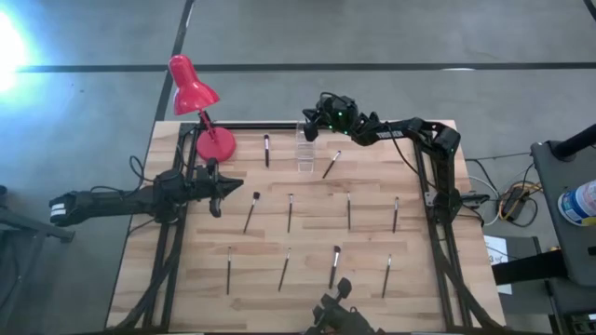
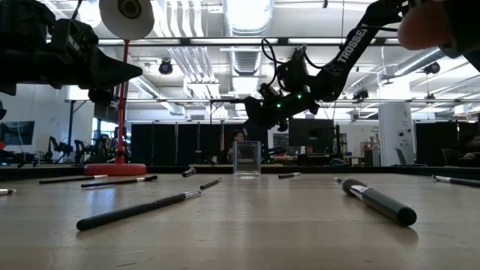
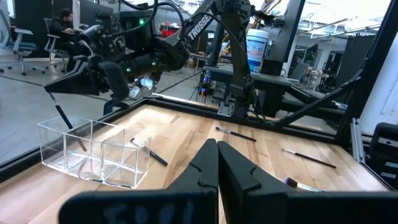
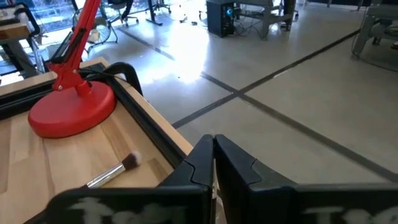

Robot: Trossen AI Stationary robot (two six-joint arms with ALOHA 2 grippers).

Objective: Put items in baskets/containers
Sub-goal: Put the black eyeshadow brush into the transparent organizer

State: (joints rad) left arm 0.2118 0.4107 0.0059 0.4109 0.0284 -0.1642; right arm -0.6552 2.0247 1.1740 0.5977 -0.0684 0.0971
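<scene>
The clear holder [image 1: 305, 152] [image 3: 93, 150] stands near the table's far edge, split into compartments. My right gripper [image 1: 311, 127] [image 3: 51, 89] hovers just above it, shut on one thin dark brush [image 3: 65, 119]. Several other brushes lie flat on the wood, such as one beside the holder [image 1: 331, 165] and others mid-table [image 1: 290, 212] [image 1: 348, 211]. My left gripper [image 1: 216, 199] [image 3: 216, 163] is shut and holds nothing; it hangs over the table's left part, next to a brush [image 1: 250, 211]. My right gripper pinches the brush near its upper end [image 3: 53, 98] between the two fingertips, which reach in from the table's right, slanting a little down. The brush hangs tilted below them, and its lower end [image 3: 81, 145] is inside the holder's end compartment. Whether it touches the floor there I cannot tell.
A red desk lamp [image 1: 193, 86] stands on its round base [image 1: 216, 143] [image 4: 71, 106] at the far left corner, with a brush [image 4: 115, 171] lying close by. A dark camera mount [image 1: 335, 309] sits at the near edge. Brushes lie in rows across the middle and near table.
</scene>
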